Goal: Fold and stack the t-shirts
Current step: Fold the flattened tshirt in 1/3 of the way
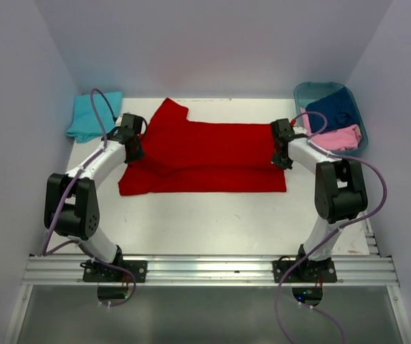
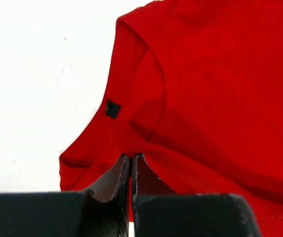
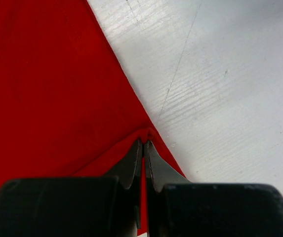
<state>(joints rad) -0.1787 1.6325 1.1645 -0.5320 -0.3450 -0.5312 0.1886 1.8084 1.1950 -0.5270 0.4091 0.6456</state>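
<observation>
My left gripper [image 2: 130, 157] is clamped tight on the red t-shirt [image 1: 205, 154] just below its collar. My right gripper [image 3: 144, 144] is clamped tight on its right edge. The shirt lies mid-table [image 1: 212, 222]. Far left is a turquoise tee [image 1: 90, 118]. Far right, the basket [image 1: 302, 93] holds the navy tee [image 1: 334, 109] and the pink tee [image 1: 338, 136].

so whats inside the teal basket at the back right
The teal basket holds a navy t-shirt at the far end and a pink t-shirt nearer. They cover the basket floor, so anything beneath them cannot be seen.
</observation>
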